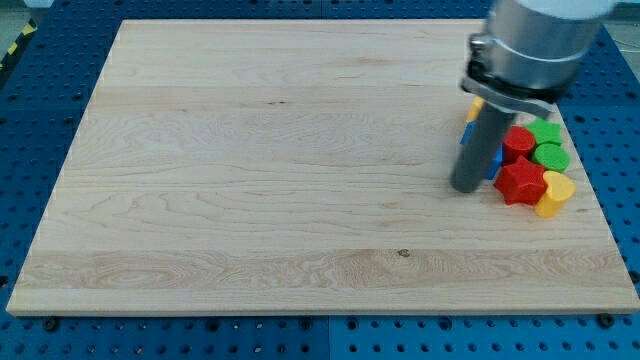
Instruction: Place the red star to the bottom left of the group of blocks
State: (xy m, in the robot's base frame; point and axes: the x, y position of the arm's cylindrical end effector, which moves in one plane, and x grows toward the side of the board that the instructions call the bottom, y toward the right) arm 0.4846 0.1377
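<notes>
The red star (519, 182) lies at the view's right on the wooden board (250, 180), at the lower left of a tight group of blocks. The group holds a red round block (518, 143), a green star (546, 131), a green round block (551, 156), a yellow heart (555, 192), a blue block (495, 158) and a yellow block (475, 107), the last two partly hidden by the rod. My tip (466, 187) rests on the board just left of the red star, close to it; contact cannot be told.
The arm's grey body (535, 45) hangs over the view's top right and hides part of the group. The board's right edge (598, 190) runs close to the yellow heart. A blue perforated table surrounds the board.
</notes>
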